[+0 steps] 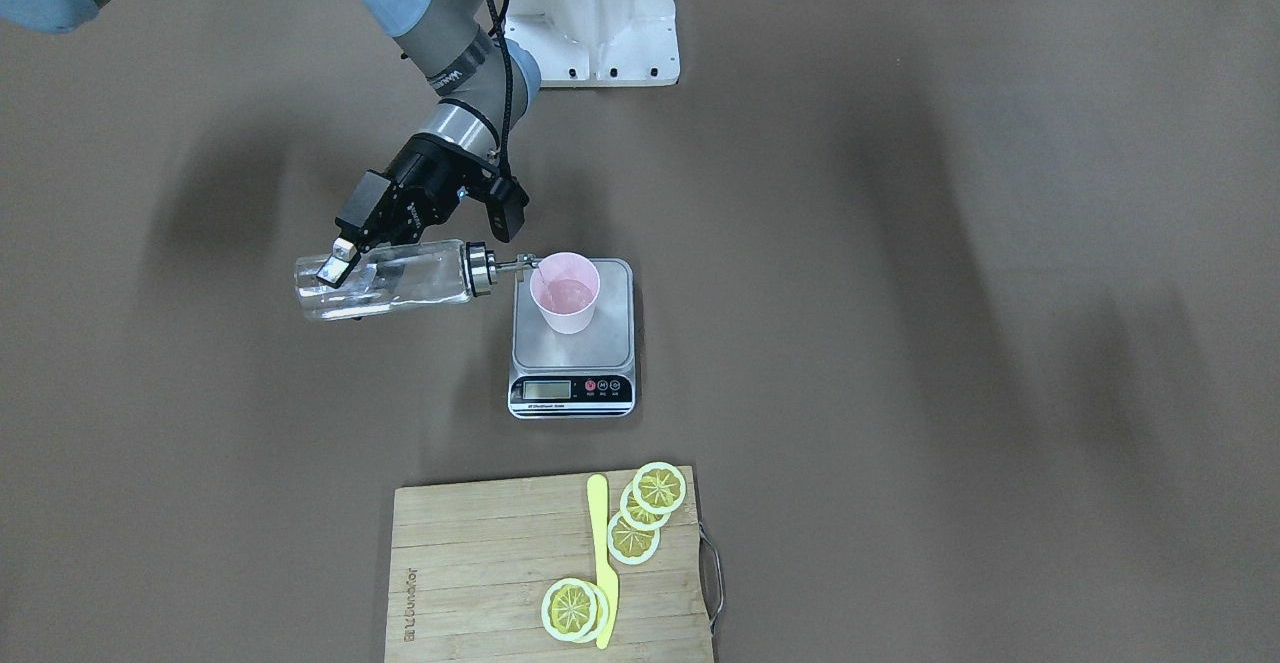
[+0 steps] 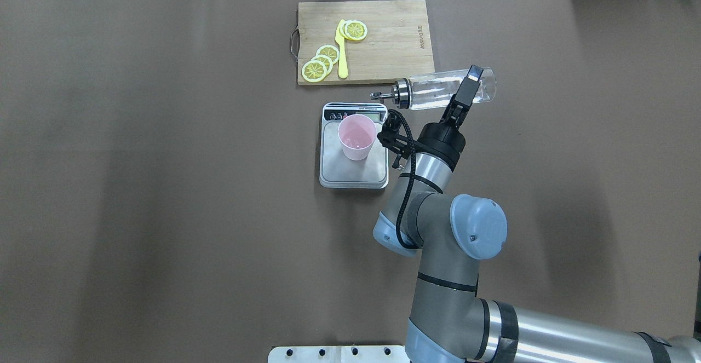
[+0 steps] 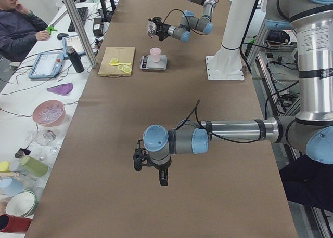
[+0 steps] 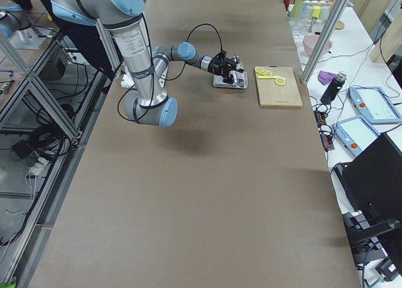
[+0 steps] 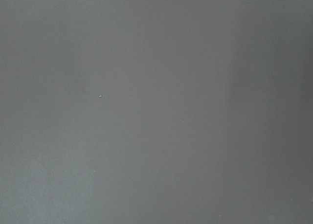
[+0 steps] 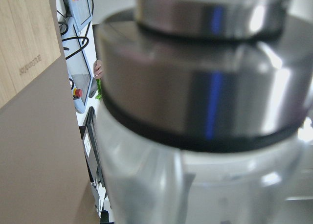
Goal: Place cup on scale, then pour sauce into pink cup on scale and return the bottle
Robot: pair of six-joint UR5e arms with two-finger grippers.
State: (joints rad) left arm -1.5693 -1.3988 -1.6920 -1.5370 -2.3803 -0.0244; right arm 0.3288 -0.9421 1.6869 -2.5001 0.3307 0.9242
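Observation:
My right gripper point(image 1: 338, 265) is shut on the clear bottle point(image 1: 395, 285) near its base and holds it lying almost level above the table. The bottle's metal spout point(image 1: 520, 263) points at the rim of the pink cup point(image 1: 566, 293). The cup stands upright on the scale point(image 1: 572, 348) and holds a little clear liquid. From overhead the bottle point(image 2: 438, 90), cup point(image 2: 357, 136) and scale point(image 2: 353, 172) show the same. The bottle's metal collar point(image 6: 205, 62) fills the right wrist view. My left gripper point(image 3: 163, 180) hangs over bare table far from the scale; it is open.
A wooden cutting board point(image 1: 480, 563) with lemon slices point(image 1: 640, 518) and a yellow knife point(image 1: 603, 563) lies on the operators' side of the scale. The white robot base point(image 1: 595, 13) stands behind the scale. A person point(image 3: 21, 25) sits at the side bench.

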